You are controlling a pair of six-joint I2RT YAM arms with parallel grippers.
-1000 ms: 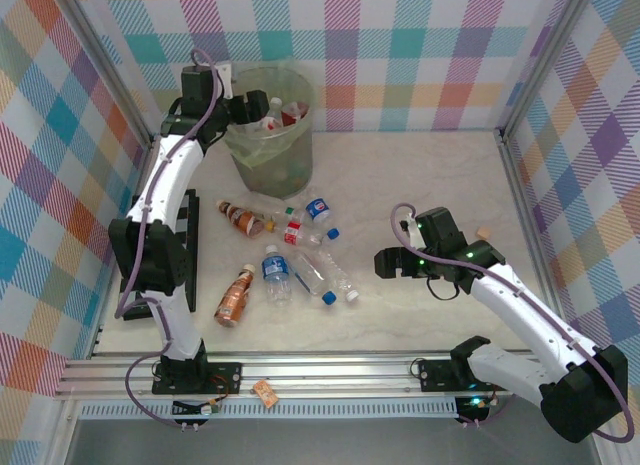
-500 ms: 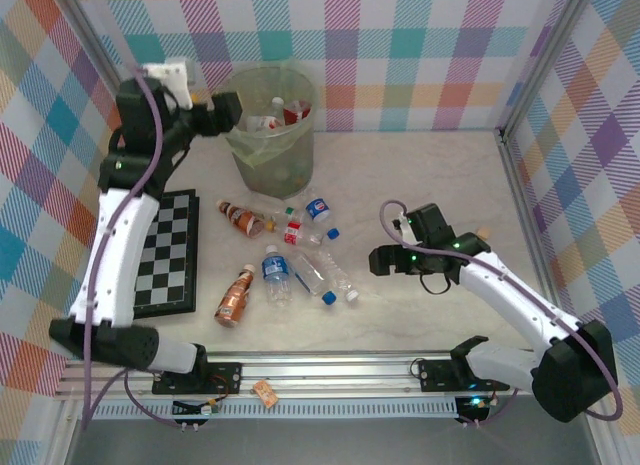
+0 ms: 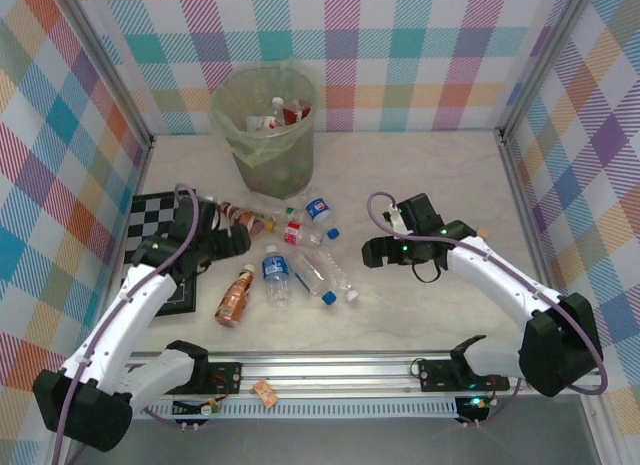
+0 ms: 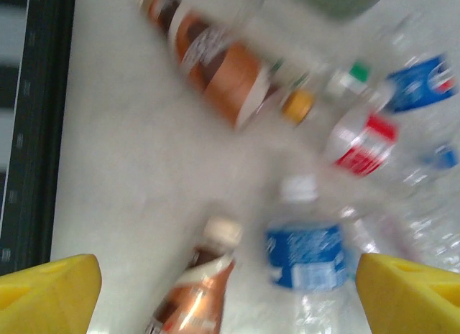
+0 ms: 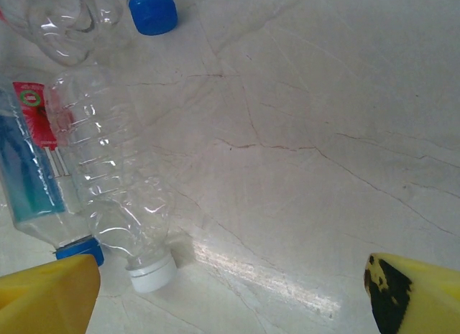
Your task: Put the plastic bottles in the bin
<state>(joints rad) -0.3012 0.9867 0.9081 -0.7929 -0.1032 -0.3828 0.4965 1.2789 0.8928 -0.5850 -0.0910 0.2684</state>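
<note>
One bin (image 3: pixel 268 135), pale green, translucent, bag-lined, stands upright left of centre on the surface (image 3: pixel 430 175), near the back wall. Some bottles (image 3: pixel 283 112) are already inside: two or three show near the rim, one with a red label. More show dimly through the wall, count unclear.

Left gripper (image 3: pixel 233 243) hangs low at the left edge of the loose pile, yellow fingers (image 4: pixel 47 291) wide apart, nothing between them. Right gripper (image 3: pixel 372 253) sits low at the pile's right edge, also spread and empty.

Roughly seven or eight bottles lie on their sides on the surface just in front of the bin, between the two grippers. Two are brown (image 3: pixel 235 295), the rest clear with a blue label (image 3: pixel 275 270) or red label (image 3: pixel 298 233). The clear ones look thin, ribbed and empty.

Judgement: partly done, most of the pile left.

Caps are blue, white, one green. A blue cap (image 5: pixel 152 9) is on a blue-labelled bottle, and a white-capped bottle (image 5: pixel 115 183) lies nearest the right gripper.
</note>
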